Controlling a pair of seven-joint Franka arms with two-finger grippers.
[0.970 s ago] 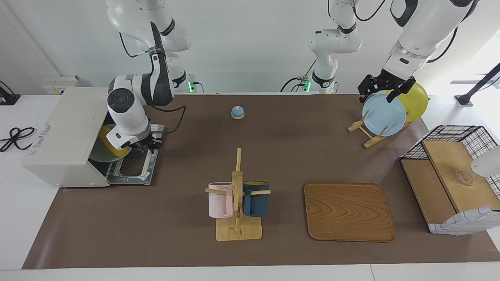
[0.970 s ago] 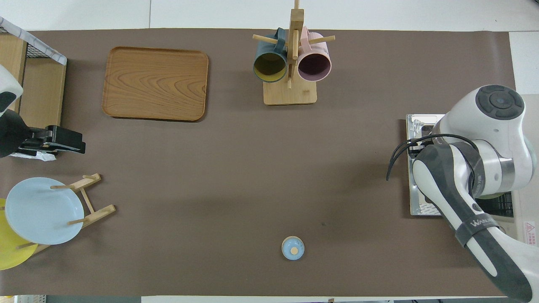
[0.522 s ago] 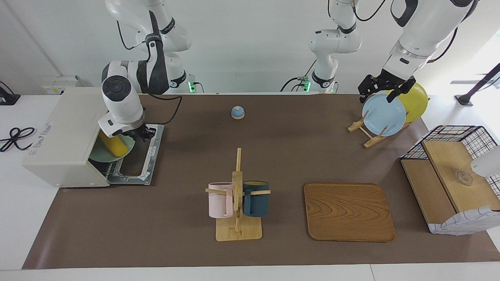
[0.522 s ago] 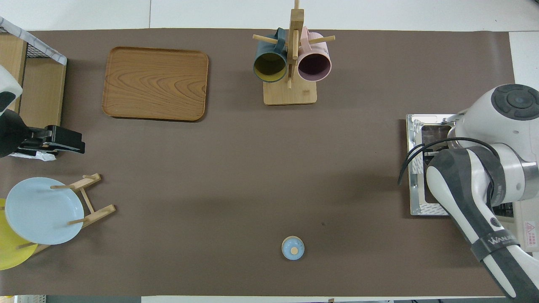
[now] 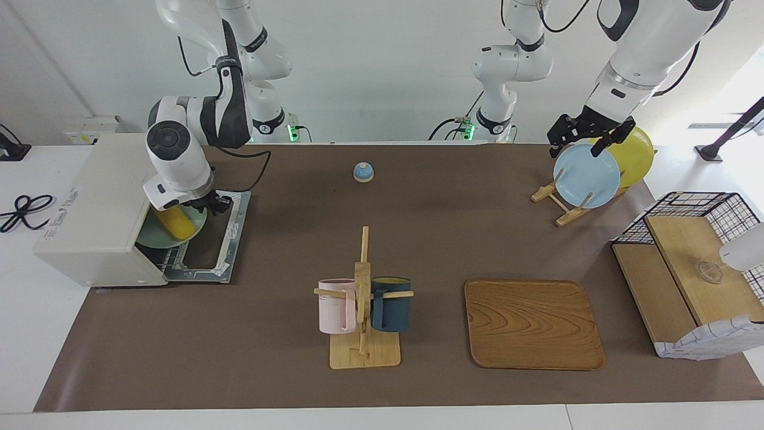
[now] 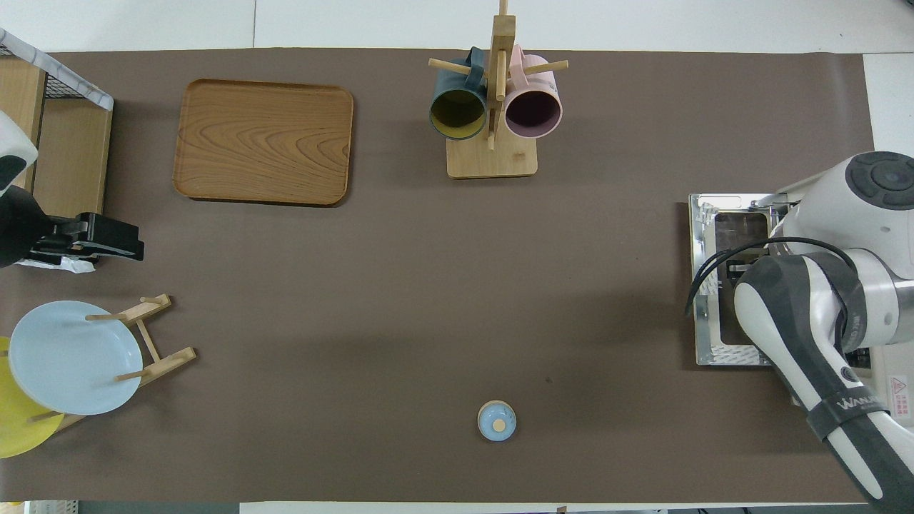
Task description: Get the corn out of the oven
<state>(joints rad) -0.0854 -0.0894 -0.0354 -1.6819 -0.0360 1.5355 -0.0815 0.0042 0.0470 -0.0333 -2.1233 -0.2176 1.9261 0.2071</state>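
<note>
1. the oven (image 5: 95,209) sits at the right arm's end of the table, its drop-down door (image 5: 209,245) lying open and flat on the mat.
2. the corn (image 5: 173,222) lies on a green plate (image 5: 179,239) in the oven mouth, on the wire rack. only part of the cob shows in the facing view; the right arm's wrist covers its upper end.
3. the cob's long axis runs slantwise, from deeper in the oven and nearer the robots out toward the open door. its visible end points to the door.
4. the right gripper (image 5: 213,205) hangs over the hinge edge of the door, just beside the plate's rim on the door side. the corn lies from it toward the oven's inside and a little lower.
5. its fingers are dark against the door frame and i cannot tell how far apart they stand. nothing shows between them, and whether they touch the cob or the plate cannot be read here.
6. in the overhead view the right arm's body covers the oven mouth, so corn and fingertips are hidden there.
7. the left gripper (image 5: 588,136) waits over the plate rack (image 5: 558,200) at the left arm's end, fingers spread wide and holding nothing. the right arm is by far the nearer to the corn.
</note>
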